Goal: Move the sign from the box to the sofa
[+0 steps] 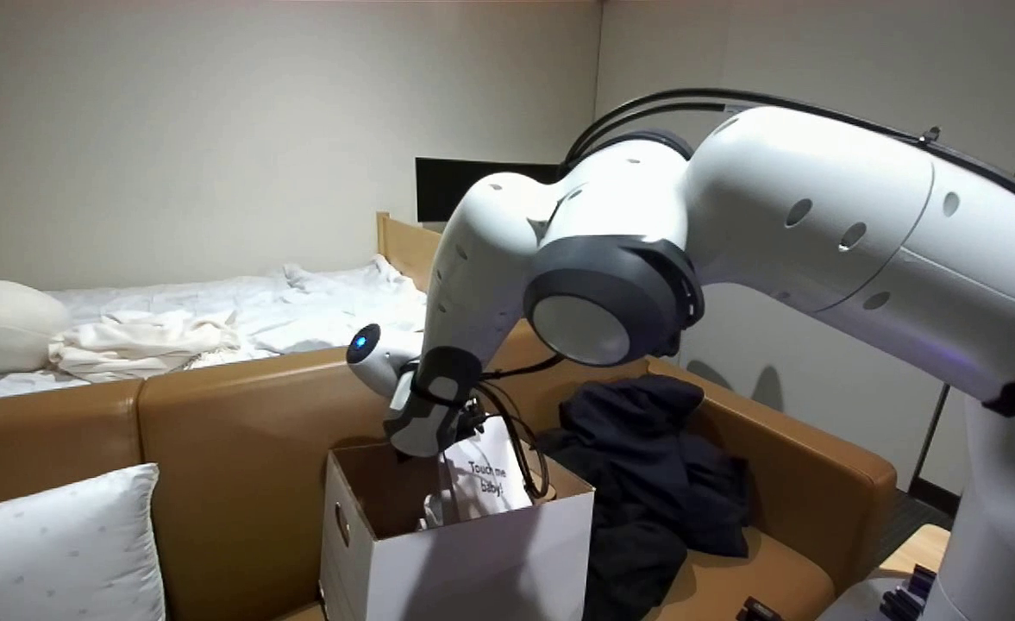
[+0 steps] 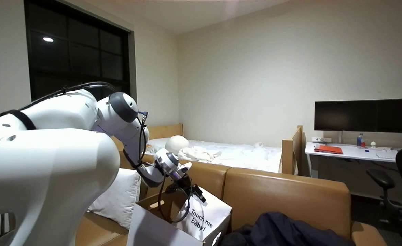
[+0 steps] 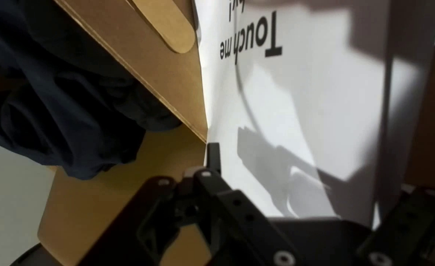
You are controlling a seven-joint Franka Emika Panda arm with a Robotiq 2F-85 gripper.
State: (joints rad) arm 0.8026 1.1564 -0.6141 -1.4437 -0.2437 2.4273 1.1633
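The sign (image 1: 473, 496), a white card with dark text, stands tilted inside the box (image 1: 481, 569), its upper part above the rim. It also shows in an exterior view (image 2: 206, 215) and the wrist view (image 3: 313, 85). The whitish box with a tan inside (image 2: 160, 225) stands on the tan-brown sofa (image 1: 240, 431). My gripper (image 2: 186, 191) is over the box at the sign's upper part. In the wrist view my gripper (image 3: 330, 166) has its fingers wide apart, one by the sign's left edge, with the sign's face between them. I cannot tell whether they touch.
Dark navy clothing (image 1: 636, 457) lies on the sofa beside the box. A white pillow (image 1: 67, 552) leans on the sofa's other side. A bed with rumpled white bedding (image 2: 241, 157) stands behind the backrest. Black cables (image 1: 520, 448) hang near the gripper over the sign.
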